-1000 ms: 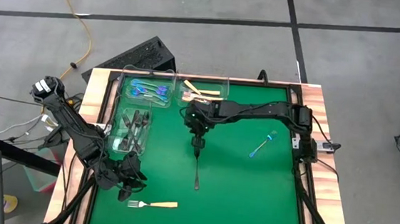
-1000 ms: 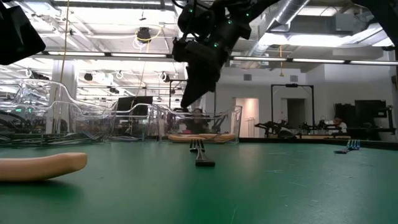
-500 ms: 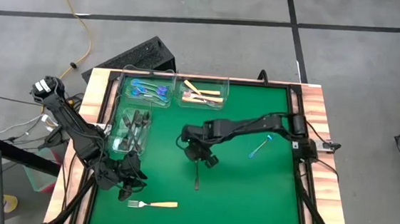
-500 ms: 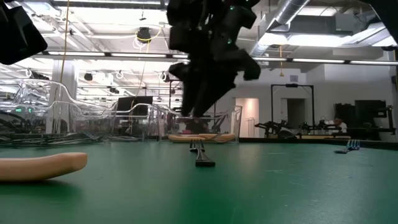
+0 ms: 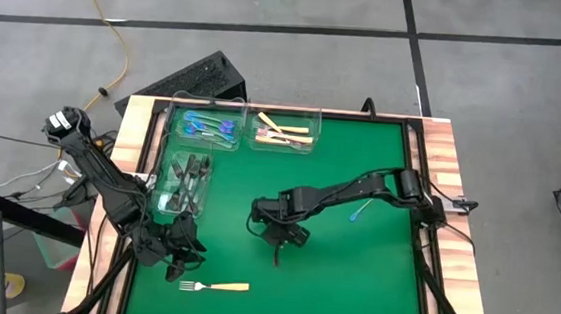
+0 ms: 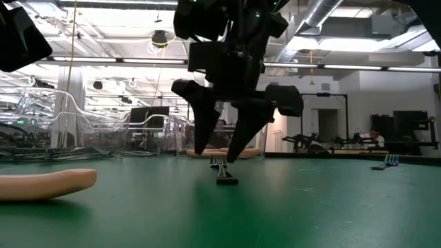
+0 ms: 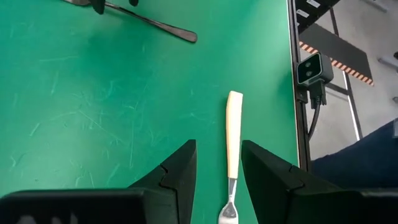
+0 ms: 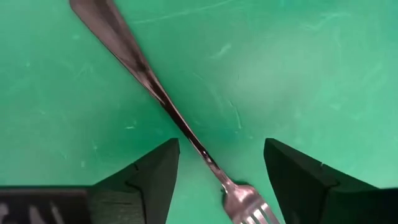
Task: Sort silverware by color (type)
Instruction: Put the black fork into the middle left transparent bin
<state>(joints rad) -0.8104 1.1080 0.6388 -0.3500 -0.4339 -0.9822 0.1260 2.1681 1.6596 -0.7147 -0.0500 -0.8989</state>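
No readable text anywhere.

The right arm reaches from the tabletop's right edge toward the middle, elbow bent, wrist pitched down. The right gripper (image 5: 277, 238) hangs low over the surface with its 2 fingers (image 6: 200, 117) spread wide and pointing downward, tips close to the tabletop and a fork on the table between them. The left arm stretches along the left side to the near-left corner, where the left gripper (image 5: 181, 258) waits well above the table, its 2 fingers (image 7: 180, 171) partly apart and empty
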